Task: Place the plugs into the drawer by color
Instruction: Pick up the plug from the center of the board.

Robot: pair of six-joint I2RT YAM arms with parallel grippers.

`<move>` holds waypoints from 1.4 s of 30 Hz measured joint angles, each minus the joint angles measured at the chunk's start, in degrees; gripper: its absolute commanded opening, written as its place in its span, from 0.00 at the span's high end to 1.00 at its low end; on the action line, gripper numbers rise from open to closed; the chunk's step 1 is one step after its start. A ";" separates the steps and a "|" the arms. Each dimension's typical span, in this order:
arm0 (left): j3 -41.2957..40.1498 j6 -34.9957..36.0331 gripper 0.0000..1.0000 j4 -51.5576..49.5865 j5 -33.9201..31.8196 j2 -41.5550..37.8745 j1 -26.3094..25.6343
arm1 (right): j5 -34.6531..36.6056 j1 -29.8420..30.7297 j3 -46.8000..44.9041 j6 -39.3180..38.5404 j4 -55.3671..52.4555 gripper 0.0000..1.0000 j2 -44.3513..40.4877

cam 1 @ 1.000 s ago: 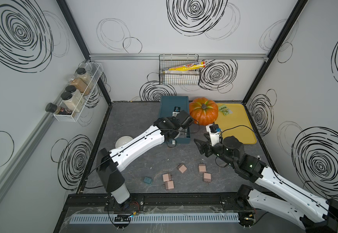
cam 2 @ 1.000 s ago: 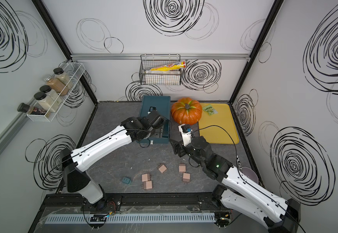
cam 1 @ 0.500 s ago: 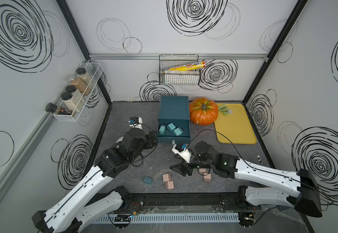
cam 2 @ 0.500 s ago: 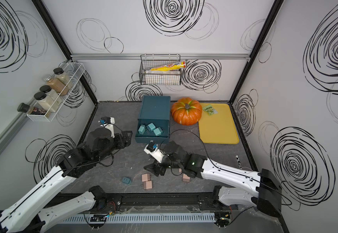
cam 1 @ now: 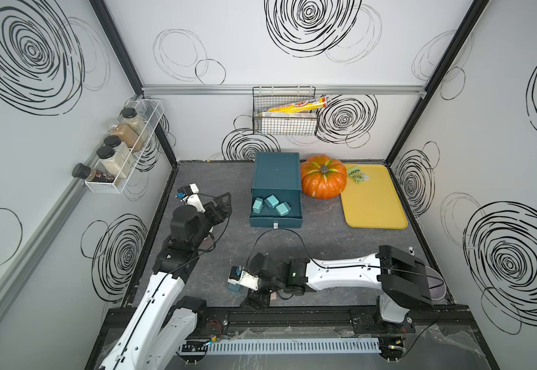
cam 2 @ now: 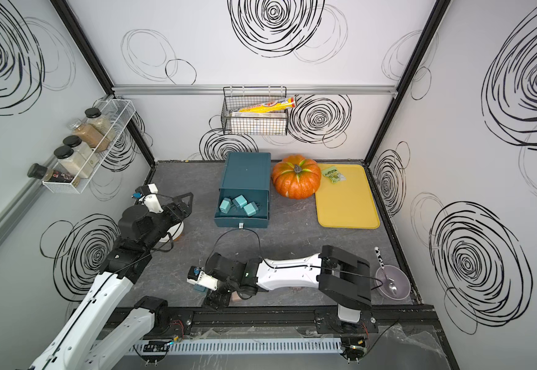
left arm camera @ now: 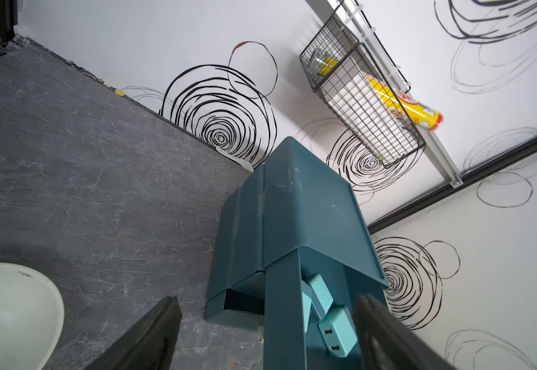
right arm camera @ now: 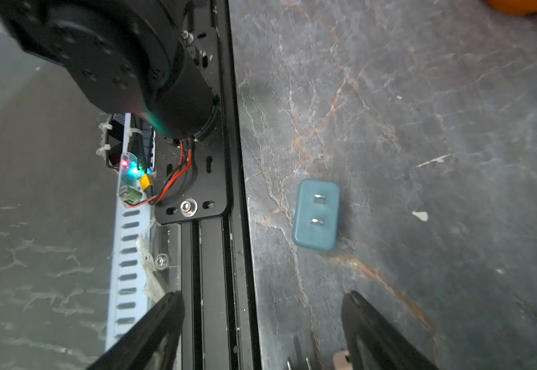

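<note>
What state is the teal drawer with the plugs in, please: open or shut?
Open: the drawer is pulled out, three teal plugs visible inside.

Bright, even, diffuse light; soft shadows.
Right wrist view fairly sharp, its teal plug point(right arm camera: 315, 214) clear; top views sharp.

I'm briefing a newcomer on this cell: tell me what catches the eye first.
The orange pumpkin at the back of the table stands out first, beside the dark teal drawer chest whose open top drawer holds three teal plugs. A yellow tray lies on the pumpkin's other side. Near the front rail, a lone teal plug lies prongs up ahead of the open right pincer.
</note>
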 measured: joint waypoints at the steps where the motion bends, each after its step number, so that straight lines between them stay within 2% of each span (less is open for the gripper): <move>1: -0.35 -0.24 0.09 0.74 1.51 0.39 0.98 | -0.04 0.15 0.63 0.00 0.09 0.17 1.09; 7: -1.88 -1.60 0.09 4.92 8.13 1.40 1.64 | 1.20 0.33 6.60 0.11 -0.37 0.19 7.78; 12: -2.75 -1.97 0.09 7.08 10.45 1.22 1.66 | 5.29 0.42 11.41 0.22 -2.47 0.22 12.55; 19: -3.96 -2.16 0.09 8.52 12.41 1.18 1.66 | 8.15 0.42 13.99 0.28 -4.92 0.48 15.93; 22: -4.02 -2.16 0.09 8.59 12.76 1.18 1.66 | 8.70 0.42 13.99 0.39 -5.70 0.63 16.06; 23: -4.09 -2.16 0.09 8.72 12.87 1.18 1.66 | 8.85 0.44 13.97 0.46 -5.75 0.73 16.06; 25: -4.13 -2.16 0.09 8.85 13.29 1.22 1.66 | 9.11 0.44 13.31 0.83 -5.29 0.77 15.61; 31: -4.22 -2.95 0.07 9.49 16.33 1.46 2.05 | 8.39 -0.26 9.90 1.27 -6.62 0.80 10.03; 35: -4.24 -5.38 0.07 11.50 22.25 2.73 3.78 | 6.64 -2.86 8.66 2.45 -12.11 0.78 -0.63; 39: -4.85 -6.03 0.08 11.76 24.79 2.54 4.22 | 0.39 -12.39 10.03 5.27 -15.82 0.78 -14.36; 42: -5.70 -5.49 0.08 11.13 24.63 0.61 4.22 | -5.40 -21.75 15.72 6.75 -20.09 0.78 -18.73</move>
